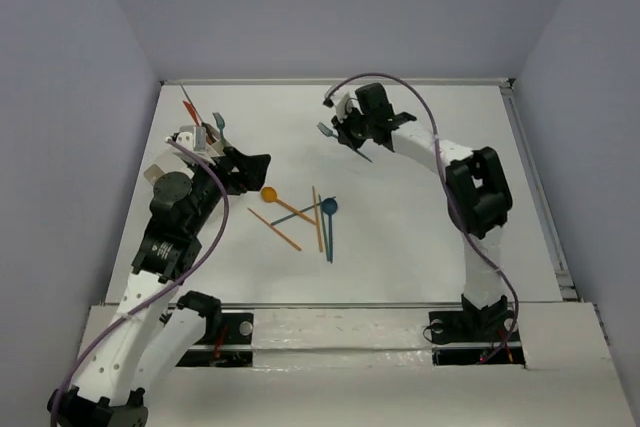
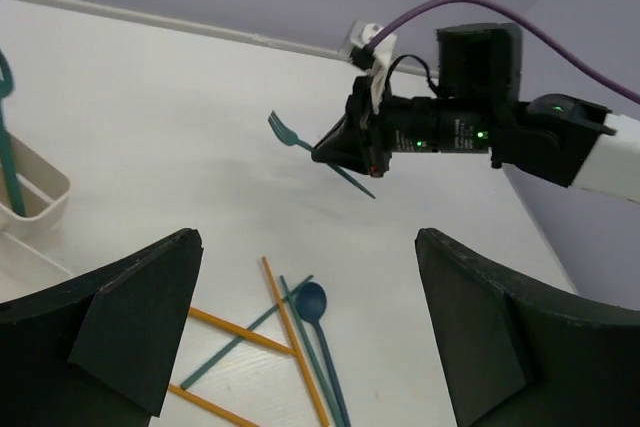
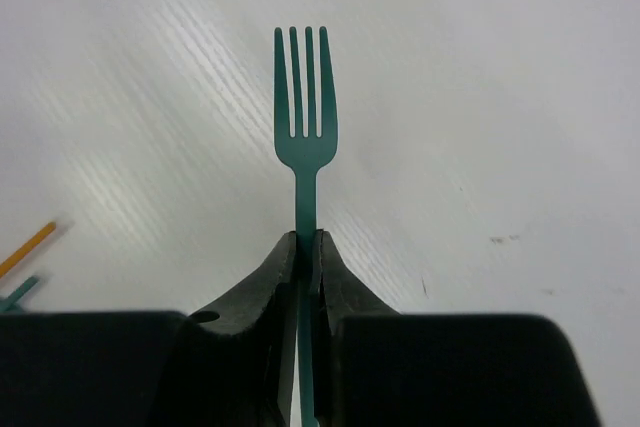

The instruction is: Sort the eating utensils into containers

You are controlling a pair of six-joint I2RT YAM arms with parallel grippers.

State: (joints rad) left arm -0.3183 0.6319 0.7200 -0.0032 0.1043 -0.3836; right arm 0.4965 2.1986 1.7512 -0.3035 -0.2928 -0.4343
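Carrying step, I judge: right fingers [image 3: 280, 277] clamp thin teal plastic fork [image 3: 306, 107], left fingers [image 2: 120, 322] stand apart; next it must cross to white plastic organiser [image 2: 45, 202].

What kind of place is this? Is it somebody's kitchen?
Probably not a kitchen; it looks like a robot test booth. A left arm and a right arm are bolted to a white table, plain purple walls box it in, and the right end effector grips a teal fork.
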